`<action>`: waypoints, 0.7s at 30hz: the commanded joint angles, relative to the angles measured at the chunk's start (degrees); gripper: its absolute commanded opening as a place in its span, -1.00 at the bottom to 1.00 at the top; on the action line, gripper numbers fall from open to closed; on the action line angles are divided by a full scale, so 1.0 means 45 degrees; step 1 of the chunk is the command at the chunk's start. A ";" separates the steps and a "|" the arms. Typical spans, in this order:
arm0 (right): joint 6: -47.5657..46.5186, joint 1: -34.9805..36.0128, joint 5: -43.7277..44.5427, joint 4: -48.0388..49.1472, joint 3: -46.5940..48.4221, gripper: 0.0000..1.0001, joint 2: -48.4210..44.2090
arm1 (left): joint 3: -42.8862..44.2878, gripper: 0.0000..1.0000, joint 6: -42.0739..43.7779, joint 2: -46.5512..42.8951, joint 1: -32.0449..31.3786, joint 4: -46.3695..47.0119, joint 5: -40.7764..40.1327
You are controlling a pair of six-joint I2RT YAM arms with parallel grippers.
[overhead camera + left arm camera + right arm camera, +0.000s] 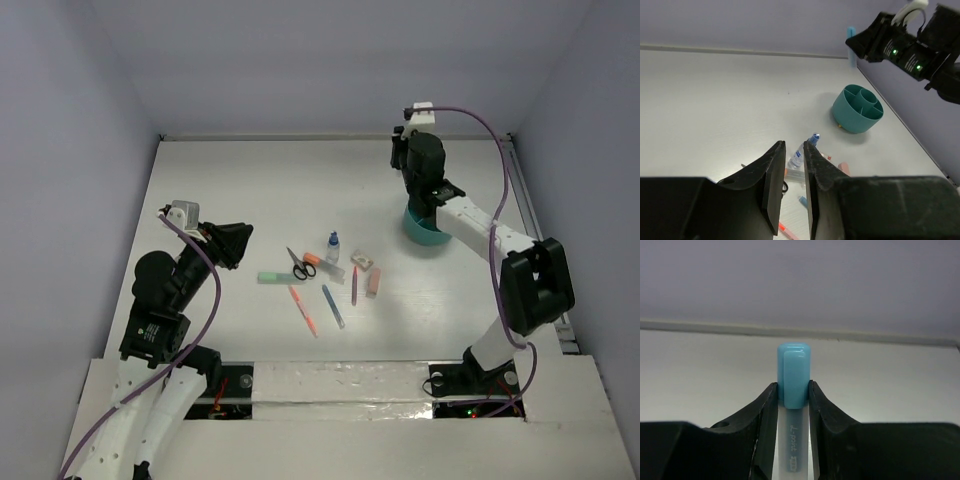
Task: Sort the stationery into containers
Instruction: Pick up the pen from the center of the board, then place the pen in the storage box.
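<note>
Right end effector: clenched on light-blue marker, raised beside teal cup, far right. Step, apparently: delivery. Next: lower into a compartment, release.

I log one short round teal cup with inner dividers, standing upright at the far right. In a loose cluster left of it and nearer, I count black-handled scissors between a green marker and a small blue-capped bottle. An orange pen, a blue pen, a purple crayon and a pink eraser all lie flat. One light-blue marker with a clear barrel stands upright, clamped in the right gripper near the cup.
</note>
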 commanded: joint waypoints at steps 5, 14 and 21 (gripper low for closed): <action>0.1177 -0.0817 0.0679 0.1174 -0.1859 -0.66 -0.0154 | -0.0015 -0.63 0.0121 0.0015 -0.0065 0.0793 0.0249; 0.1197 -0.0819 0.1264 0.1838 -0.3246 -0.66 -0.0546 | -0.0054 -0.63 0.0102 0.0093 -0.0065 0.0852 0.0347; 0.1275 -0.0819 0.1733 0.2463 -0.4086 -0.55 -0.0858 | -0.0053 -0.62 0.0121 0.0093 -0.0065 0.0852 0.0367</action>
